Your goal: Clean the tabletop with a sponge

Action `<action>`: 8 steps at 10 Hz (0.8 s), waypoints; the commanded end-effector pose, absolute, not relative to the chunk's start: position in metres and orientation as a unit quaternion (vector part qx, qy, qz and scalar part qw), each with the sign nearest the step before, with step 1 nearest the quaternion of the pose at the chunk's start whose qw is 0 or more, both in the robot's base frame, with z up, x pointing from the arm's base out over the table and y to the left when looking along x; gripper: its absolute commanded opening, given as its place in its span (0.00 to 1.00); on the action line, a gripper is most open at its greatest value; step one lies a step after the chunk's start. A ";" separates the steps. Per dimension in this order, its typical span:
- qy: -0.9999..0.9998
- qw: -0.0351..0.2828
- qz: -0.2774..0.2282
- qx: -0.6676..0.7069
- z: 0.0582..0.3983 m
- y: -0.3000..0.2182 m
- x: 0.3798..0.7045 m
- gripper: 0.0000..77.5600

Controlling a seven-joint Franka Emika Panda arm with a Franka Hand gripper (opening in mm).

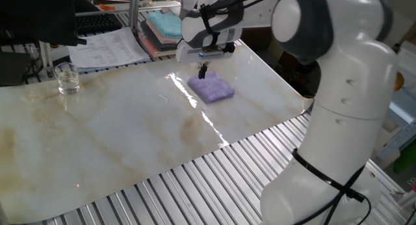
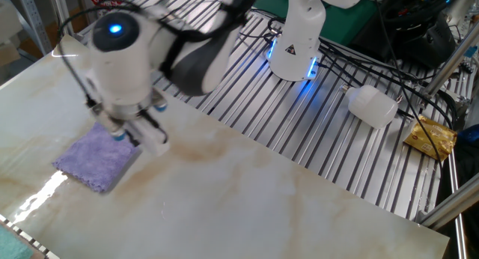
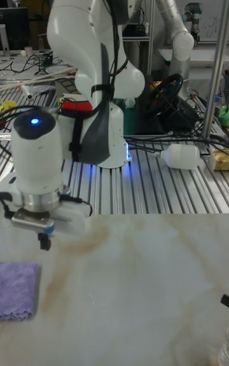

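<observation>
Sponge (image 1: 211, 89): lavender-purple. Surface (image 1: 117, 131): glossy white marble pattern with beige-brown veins. Slats (image 2: 299, 109): ribbed silver. Arm (image 3: 83, 29): white (blue indicator lit). Folded cloths (image 1: 164, 23), at 12 o'clock: teal and pink.

Glossy white arm (image 1: 338, 88), black cables, blue wrist light.
</observation>
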State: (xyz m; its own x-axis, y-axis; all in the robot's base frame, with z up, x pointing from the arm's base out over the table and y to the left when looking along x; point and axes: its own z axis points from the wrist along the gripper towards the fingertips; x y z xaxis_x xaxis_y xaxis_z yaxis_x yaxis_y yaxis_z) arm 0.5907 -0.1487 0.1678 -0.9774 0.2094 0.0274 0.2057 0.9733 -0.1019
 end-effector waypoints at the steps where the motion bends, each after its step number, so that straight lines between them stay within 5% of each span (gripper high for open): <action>1: -0.995 0.012 0.050 -0.091 0.162 -0.168 0.606 0.00; 8: -0.981 0.015 0.008 -0.194 0.162 -0.168 0.606 0.00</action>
